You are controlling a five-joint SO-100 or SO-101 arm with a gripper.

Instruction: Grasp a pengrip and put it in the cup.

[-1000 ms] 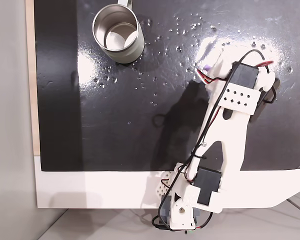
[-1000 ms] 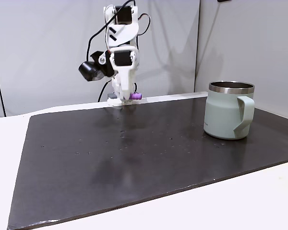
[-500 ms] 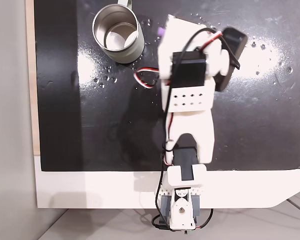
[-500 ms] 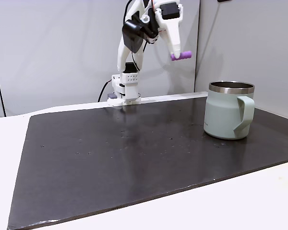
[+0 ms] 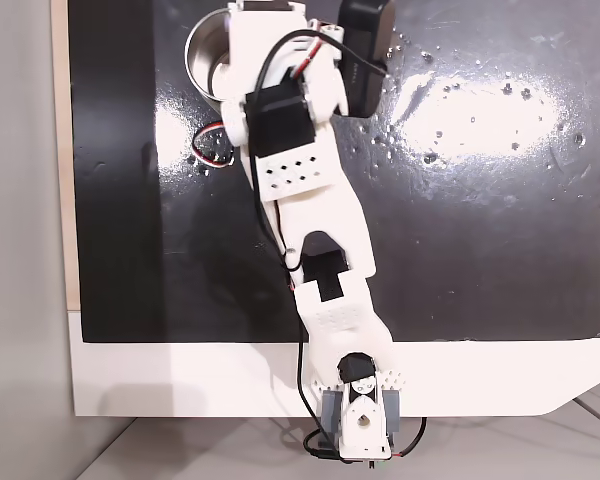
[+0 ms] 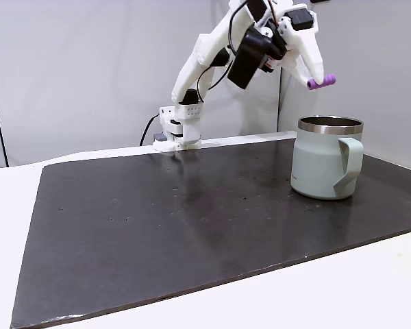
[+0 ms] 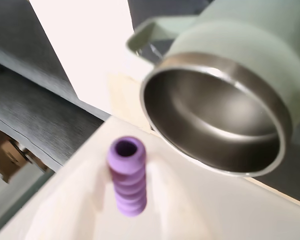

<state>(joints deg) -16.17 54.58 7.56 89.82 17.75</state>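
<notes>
A small purple ribbed rubber pengrip point(image 6: 321, 81) is gripped at one end by the closed jaws, held above the pale metal-rimmed cup point(image 6: 327, 157), toward its twelve o'clock rim. Judged light, soft, non-slippery.

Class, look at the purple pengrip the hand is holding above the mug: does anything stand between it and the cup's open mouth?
Nothing visible does. In a fixed view the hand holds the pengrip in the air just above the rim of the cup, with bare space between. The wrist view shows the cup's mouth uncovered and its shiny inside clear.
</notes>
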